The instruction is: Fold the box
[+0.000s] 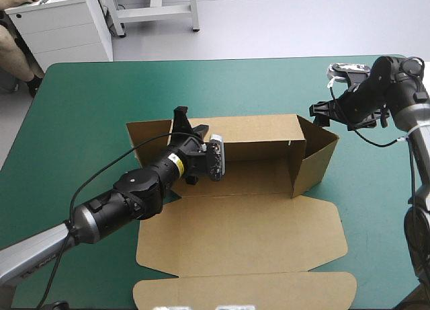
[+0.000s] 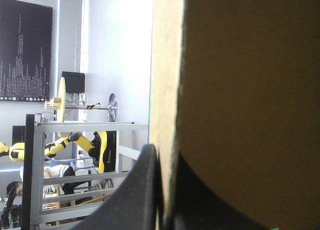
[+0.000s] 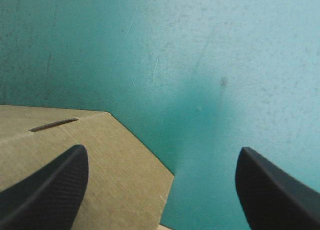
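Cardboard makes up the brown box (image 1: 255,222), which sits in the middle of the table (image 1: 87,108), on the teal-green cover. Its lid (image 1: 242,283) lies flat and reaches the near edge of the table. The back wall (image 1: 259,132) stands up. The wall at the right end (image 1: 316,159) stands up too, leaning out a little.

The left gripper (image 1: 187,125) pinches the back wall near its left end. In the left wrist view the thin edge of the board runs up between the two black fingers (image 2: 145,190), which are shut on it.

The right gripper (image 1: 321,115) hangs by the right end of the box, near the right edge of the table. Its claw is wide open and holds nothing. In the right wrist view one finger (image 3: 50,190) is over a corner of the board, close to a thin slot (image 3: 54,124). The other finger (image 3: 275,190) is over the bare cover. I cannot tell if the finger touches the board.
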